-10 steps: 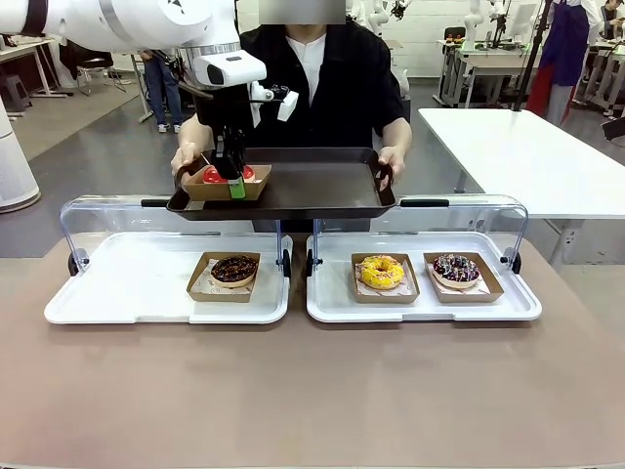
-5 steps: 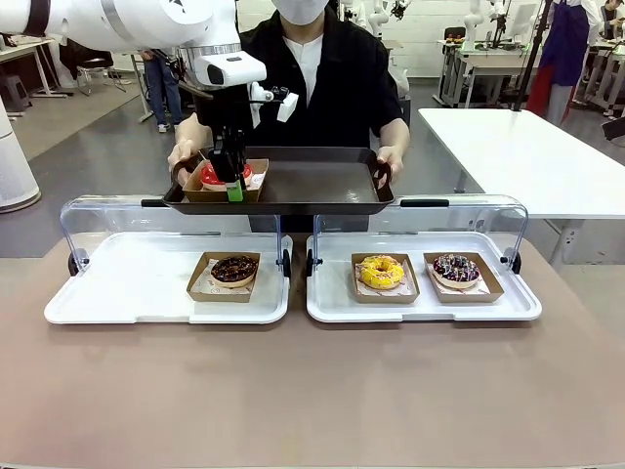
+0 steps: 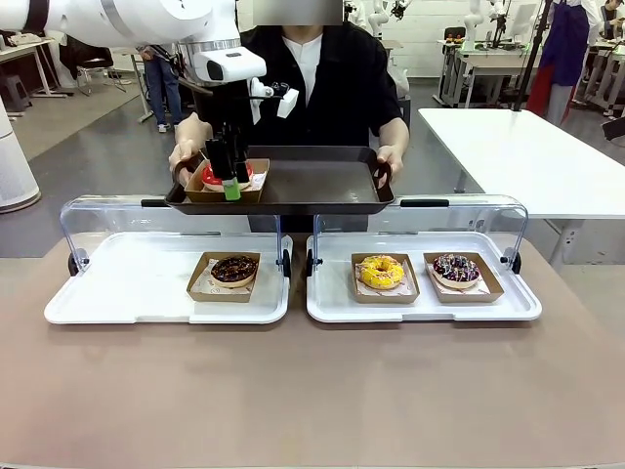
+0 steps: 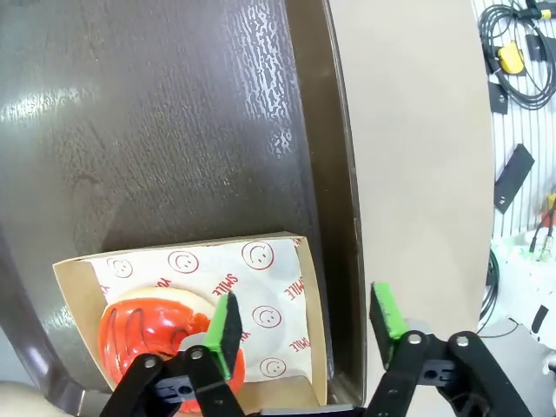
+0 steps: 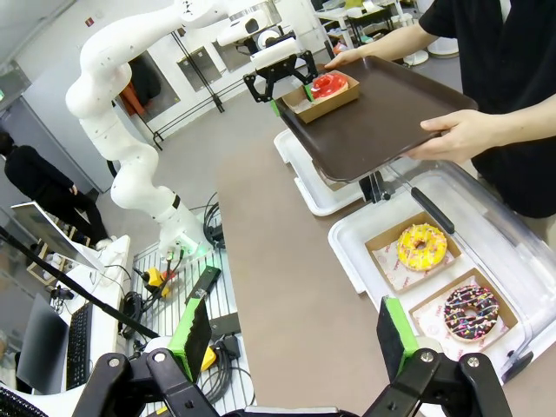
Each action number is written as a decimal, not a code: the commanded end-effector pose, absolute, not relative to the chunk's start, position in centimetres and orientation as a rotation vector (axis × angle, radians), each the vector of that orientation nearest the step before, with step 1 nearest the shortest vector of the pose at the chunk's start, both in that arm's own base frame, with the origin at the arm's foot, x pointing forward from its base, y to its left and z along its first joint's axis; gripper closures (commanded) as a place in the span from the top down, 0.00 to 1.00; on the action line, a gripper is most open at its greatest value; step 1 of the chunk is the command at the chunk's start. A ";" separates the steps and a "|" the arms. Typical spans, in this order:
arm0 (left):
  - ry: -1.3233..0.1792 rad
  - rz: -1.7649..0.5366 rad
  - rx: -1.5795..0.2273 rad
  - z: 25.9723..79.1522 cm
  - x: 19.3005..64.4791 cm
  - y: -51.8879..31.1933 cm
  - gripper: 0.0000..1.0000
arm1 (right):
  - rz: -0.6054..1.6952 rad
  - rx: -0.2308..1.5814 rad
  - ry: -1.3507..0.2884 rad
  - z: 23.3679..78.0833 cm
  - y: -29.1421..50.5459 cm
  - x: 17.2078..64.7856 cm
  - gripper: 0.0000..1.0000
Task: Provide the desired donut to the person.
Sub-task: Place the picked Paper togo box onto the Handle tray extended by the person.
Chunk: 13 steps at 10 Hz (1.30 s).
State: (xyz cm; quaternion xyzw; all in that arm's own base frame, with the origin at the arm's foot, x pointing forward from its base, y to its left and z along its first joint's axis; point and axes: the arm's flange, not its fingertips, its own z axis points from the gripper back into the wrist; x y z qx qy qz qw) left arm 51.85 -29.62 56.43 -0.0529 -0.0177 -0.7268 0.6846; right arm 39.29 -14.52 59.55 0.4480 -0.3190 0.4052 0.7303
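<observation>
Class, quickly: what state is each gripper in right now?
Left gripper: open, straddling the donut box wall, holding nothing.
Right gripper: open, empty.

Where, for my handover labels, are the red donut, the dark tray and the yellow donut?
red donut point(image 4: 139, 326): left wrist view, on its red icing.
dark tray point(image 3: 322, 182): front view, on its bare floor.
yellow donut point(image 3: 370, 273): front view, on the ring's left side.
</observation>
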 end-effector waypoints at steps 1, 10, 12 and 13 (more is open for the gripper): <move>-0.045 -1.650 -0.153 56.8 51.9 -29.4 1.00 | 0.892 0.992 -0.712 59.5 -14.5 39.4 1.00; 0.007 -1.777 -0.069 63.0 45.8 -24.2 1.00 | 0.892 0.992 -0.712 59.5 -14.5 39.4 1.00; -0.042 -1.785 -0.050 64.7 43.1 -21.4 1.00 | 0.892 0.992 -0.712 59.5 -14.5 39.4 1.00; -0.058 -1.780 -0.037 65.0 42.1 -19.9 1.00 | 0.892 0.992 -0.712 59.5 -14.5 39.4 1.00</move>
